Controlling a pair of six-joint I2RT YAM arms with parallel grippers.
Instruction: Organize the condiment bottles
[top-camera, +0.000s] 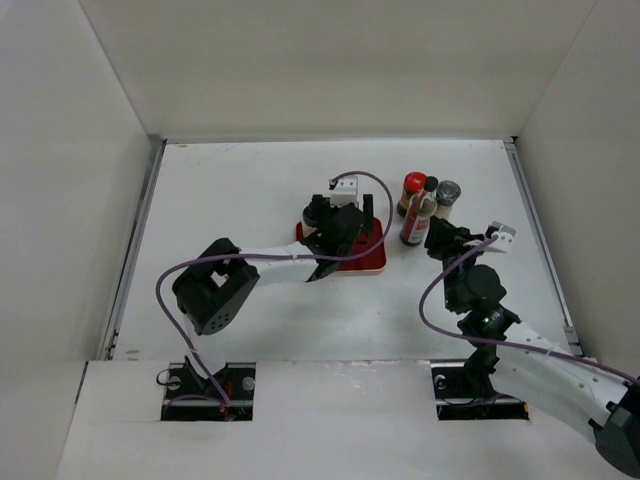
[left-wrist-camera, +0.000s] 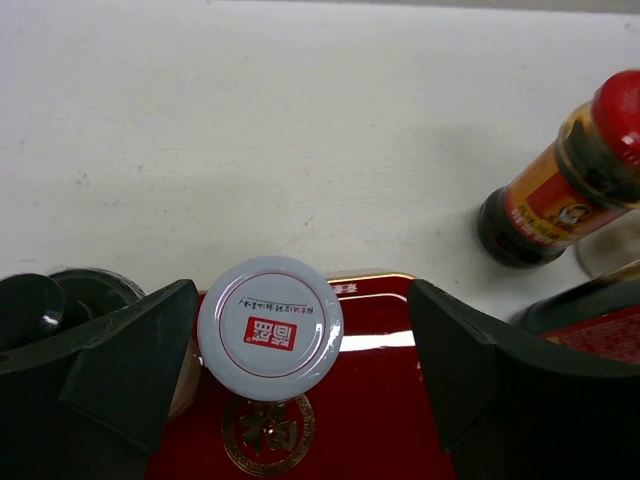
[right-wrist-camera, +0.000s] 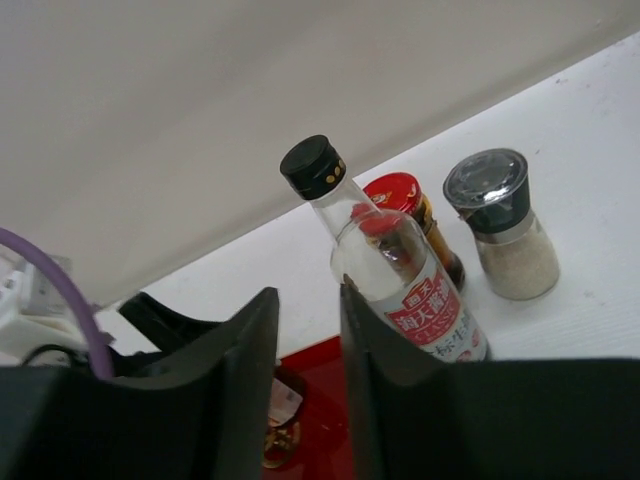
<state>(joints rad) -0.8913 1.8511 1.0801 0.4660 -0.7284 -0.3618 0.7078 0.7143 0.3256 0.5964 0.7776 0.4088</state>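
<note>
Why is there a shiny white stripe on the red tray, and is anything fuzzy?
Left wrist view: that stripe is glare on the glossy red tray, beside the pale-lidded jar. Right wrist view: the grey-topped shaker is sharp, but the right gripper, close up, looks dark and a bit soft.

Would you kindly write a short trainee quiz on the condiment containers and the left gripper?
1. True or false: the white-lidded jar stands on the red tray.
2. The left gripper is: A) shut on the jar, B) open around the jar, C) out of view.
3. How many containers stand on the table right of the tray?
Key: 1 true; 2 B; 3 three: red-capped bottle, black-capped bottle, grey-topped shaker.
</note>
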